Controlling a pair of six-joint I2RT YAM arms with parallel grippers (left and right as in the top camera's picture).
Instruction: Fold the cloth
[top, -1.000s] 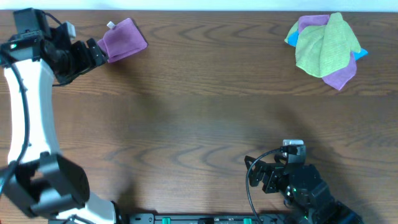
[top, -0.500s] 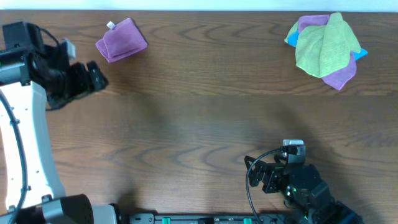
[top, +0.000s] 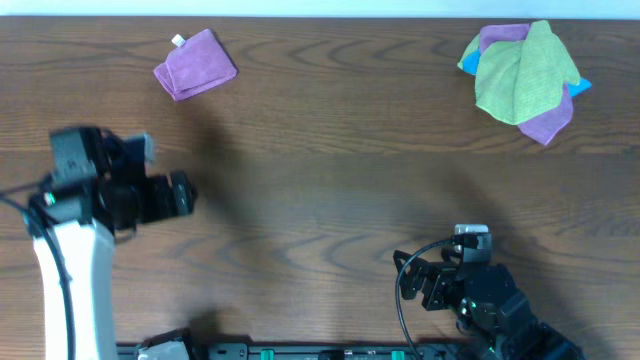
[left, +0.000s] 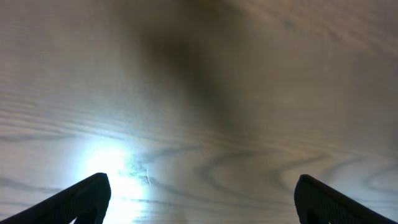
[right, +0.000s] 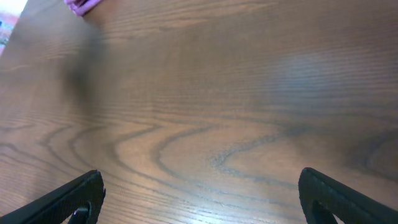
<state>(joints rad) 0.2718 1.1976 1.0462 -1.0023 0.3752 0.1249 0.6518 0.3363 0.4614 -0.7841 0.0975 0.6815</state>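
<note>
Lilac microfibre, folded into a small lopsided packet: the cloth (top: 197, 66) lies on the wooden counter (top: 330, 150) in the upper left of the overhead view, with its white tag (top: 178, 41) at its top-left corner. The left hand (top: 188, 195) hangs lower down on the left side of the frame, well apart from the cloth and pointing right, with nothing in it. The right hand (top: 404, 278) sits low and right of centre, pointing left, farther from the cloth (a broad stretch of bare wood lies between them). In the upper right corner is a heap of cloths: a yellow-green cloth (top: 525, 70) on top, with a blue edge (top: 581, 86) and a purple corner (top: 548, 126) showing under it.

In the left wrist view, the left hand (left: 202, 199) is spread wide, its dark fingertips (left: 90, 196) in the two lower corners. Only wood grain and a bright glare patch (left: 115, 168) show between them, and the cloth is out of frame.

In the right wrist view, the right hand (right: 202, 196) is likewise spread wide and holds nothing, its fingertips (right: 81, 196) at the lower corners over bare counter. A sliver of fabric (right: 81, 5), lilac-pink, sits at the top edge toward the upper left, far from the fingers. Too little of it shows to say which cloth it is.
</note>
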